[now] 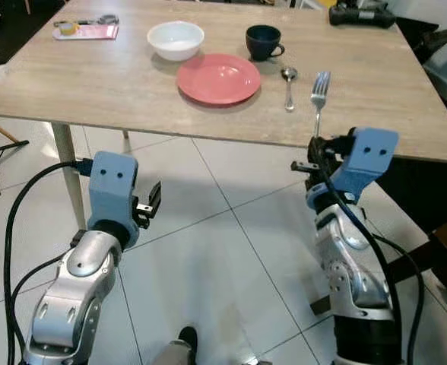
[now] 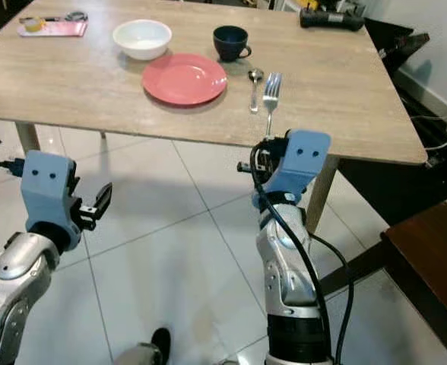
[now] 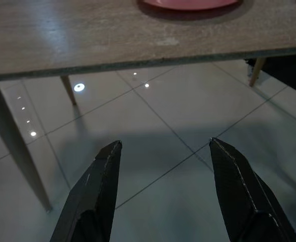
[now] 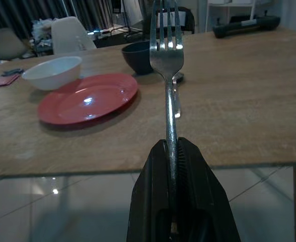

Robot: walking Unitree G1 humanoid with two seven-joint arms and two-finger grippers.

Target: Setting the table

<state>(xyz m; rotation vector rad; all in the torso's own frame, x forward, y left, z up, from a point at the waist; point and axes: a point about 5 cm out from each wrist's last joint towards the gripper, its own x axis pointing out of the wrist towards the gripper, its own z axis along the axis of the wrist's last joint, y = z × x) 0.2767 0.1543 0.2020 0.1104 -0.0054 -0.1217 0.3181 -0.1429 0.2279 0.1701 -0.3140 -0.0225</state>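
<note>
Head pair: from high up, facing forward and down over both arms onto the tabletop point(image 1: 94, 76) and the tiled floor point(image 1: 231, 251); same scene in both, slightly offset sideways.

Left wrist: from above the tabletop's level, looking along the open left gripper point(image 3: 160, 151) across the floor, near edge and plate point(image 3: 188, 4) rim beyond the fingertips.

Right wrist: low, near tabletop level, close behind the right gripper point(image 4: 171, 146), looking along the clamped fork point(image 4: 166, 55) across the surface.

Shared by all four: plate and near tabletop edge. Shared by head pair and right wrist: bowl point(image 4: 52, 71), cup point(image 4: 138, 56).
</note>
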